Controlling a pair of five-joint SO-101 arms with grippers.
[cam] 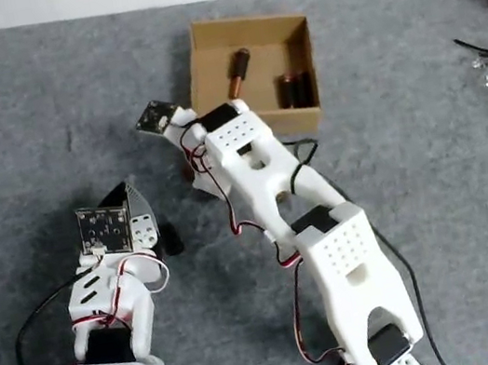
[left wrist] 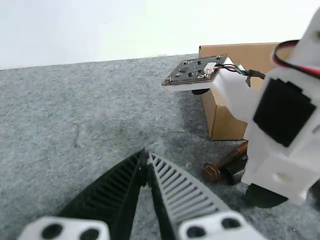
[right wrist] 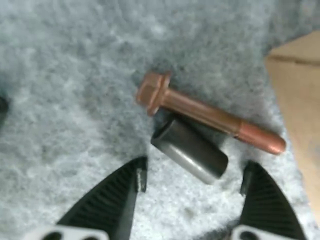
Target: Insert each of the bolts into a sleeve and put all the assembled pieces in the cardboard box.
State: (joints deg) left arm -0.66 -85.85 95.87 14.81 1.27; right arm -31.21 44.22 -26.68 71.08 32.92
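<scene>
My right gripper point(right wrist: 194, 174) spread wide over copper hex-head bolt point(right wrist: 200, 111) touching dark cylindrical sleeve point(right wrist: 190, 150), beside brown cardboard box point(cam: 294, 120). My left gripper point(left wrist: 146, 156) clenched, empty.

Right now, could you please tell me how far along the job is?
Done: two pieces lie in the cardboard box, apparently bolts in sleeves. In hand: the right gripper hangs open over a loose bolt and sleeve lying side by side on the carpet, gripping neither. Remaining: join that pair and box it. The left gripper is shut on nothing.

Right claw point(right wrist: 195, 174) straddles the sleeve point(right wrist: 190, 150) freely (bolt point(right wrist: 200, 112) touching, cardboard box point(right wrist: 300, 90) near)
</scene>
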